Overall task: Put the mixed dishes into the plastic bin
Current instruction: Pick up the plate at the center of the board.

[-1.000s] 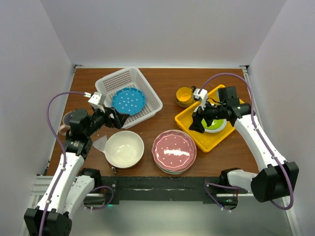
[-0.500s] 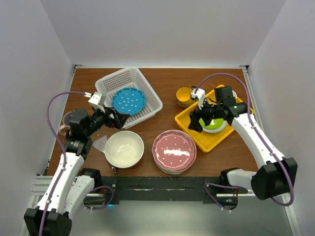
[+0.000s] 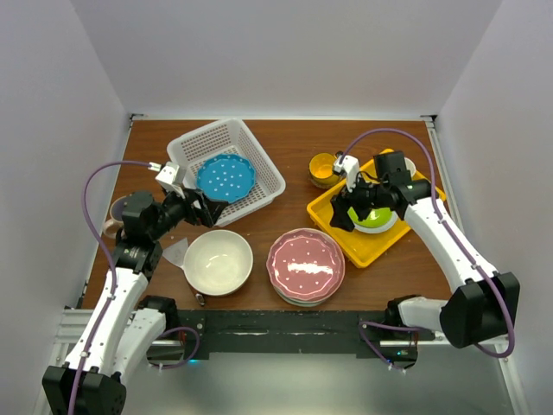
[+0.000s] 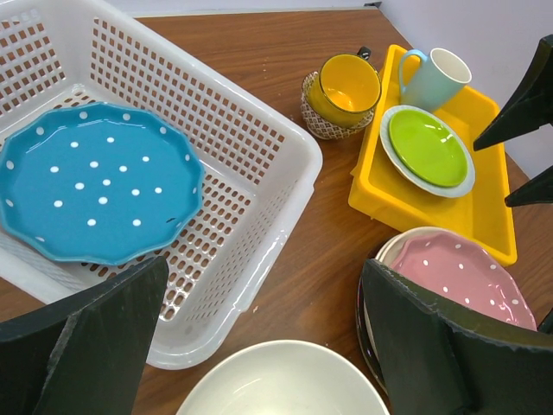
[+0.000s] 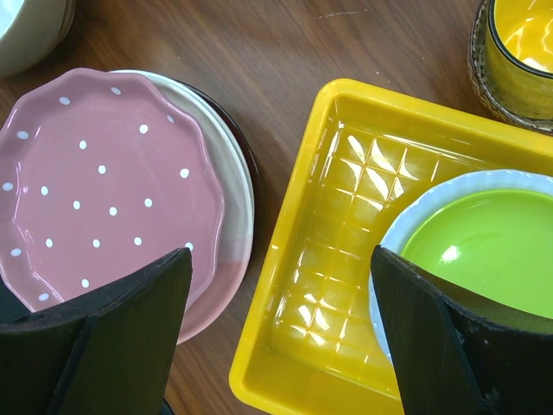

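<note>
**One plate in the bin, the rest on the table**

The plastic bin (image 3: 194, 138) sits at the far left of the table and holds a single dish: the blue white-dotted plate (image 3: 225, 178), lying tilted against the bin's perforated floor. The yellow tray (image 5: 346, 225) on the right carries the lime-green plate (image 4: 428, 149) and, at its far end, a pale teal cup with white inside (image 4: 442, 76).

Outside both containers, the yellow mug (image 4: 346, 86) stands on a woven coaster just beside the tray. The pink dotted plate (image 3: 306, 264) tops a stack with a cream-pink plate and a dark dish beneath it. The large cream bowl (image 3: 218, 261) sits near the bin's near corner.

The left gripper (image 3: 210, 209) is spread wide and empty by that corner. The right gripper (image 3: 344, 218) is also released, holding nothing, above the tray's near end.
</note>
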### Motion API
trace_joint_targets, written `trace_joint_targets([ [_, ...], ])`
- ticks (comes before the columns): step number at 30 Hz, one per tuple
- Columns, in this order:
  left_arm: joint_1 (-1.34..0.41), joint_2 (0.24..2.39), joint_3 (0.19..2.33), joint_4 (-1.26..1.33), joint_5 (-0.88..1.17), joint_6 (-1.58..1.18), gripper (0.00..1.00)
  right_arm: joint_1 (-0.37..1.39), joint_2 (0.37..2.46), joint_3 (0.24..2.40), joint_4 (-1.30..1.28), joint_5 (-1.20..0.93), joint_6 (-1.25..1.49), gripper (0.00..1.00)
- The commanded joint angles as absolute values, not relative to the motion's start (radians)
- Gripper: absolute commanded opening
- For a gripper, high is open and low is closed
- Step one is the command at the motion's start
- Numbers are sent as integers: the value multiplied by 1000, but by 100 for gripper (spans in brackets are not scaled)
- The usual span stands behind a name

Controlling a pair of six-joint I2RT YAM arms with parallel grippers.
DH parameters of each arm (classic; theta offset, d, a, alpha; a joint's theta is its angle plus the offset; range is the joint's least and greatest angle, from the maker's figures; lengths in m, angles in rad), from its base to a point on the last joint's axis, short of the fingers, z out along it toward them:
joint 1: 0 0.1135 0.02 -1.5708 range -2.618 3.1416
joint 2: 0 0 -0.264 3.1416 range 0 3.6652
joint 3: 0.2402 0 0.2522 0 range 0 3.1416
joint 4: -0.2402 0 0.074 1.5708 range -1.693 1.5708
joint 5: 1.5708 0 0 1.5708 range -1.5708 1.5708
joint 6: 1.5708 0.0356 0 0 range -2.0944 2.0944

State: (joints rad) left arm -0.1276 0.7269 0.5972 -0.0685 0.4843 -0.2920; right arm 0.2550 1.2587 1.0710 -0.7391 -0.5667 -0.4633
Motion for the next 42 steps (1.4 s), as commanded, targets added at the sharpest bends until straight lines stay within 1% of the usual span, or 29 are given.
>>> trace_joint_targets([
  [1, -133, 727, 594, -15, 502, -278, 100, 264, 1267, 1062, -712, -555, -448, 88],
  [23, -133, 730, 594, -15, 509, -278, 100, 268, 1351, 1074, -696, -546, -399, 86],
  [27, -133, 733, 594, -15, 512, -279, 100, 284, 1396, 1075, -712, -581, -410, 83],
  [31, -133, 735, 594, -15, 512, -278, 100, 321, 1454, 1089, -722, -604, -426, 74],
  [37, -133, 736, 594, -15, 512, -278, 100, 360, 1486, 1100, -741, -617, -449, 65],
  [38, -133, 736, 594, -15, 512, -278, 100, 367, 1494, 1101, -742, -618, -451, 61],
  [40, -133, 738, 594, -15, 512, -278, 100, 373, 1499, 1106, -749, -617, -457, 58],
  [41, -133, 738, 594, -15, 512, -276, 100, 379, 1502, 1108, -750, -620, -459, 54],
  [42, -133, 736, 594, -15, 514, -278, 100, 382, 1502, 1108, -753, -620, -460, 53],
])
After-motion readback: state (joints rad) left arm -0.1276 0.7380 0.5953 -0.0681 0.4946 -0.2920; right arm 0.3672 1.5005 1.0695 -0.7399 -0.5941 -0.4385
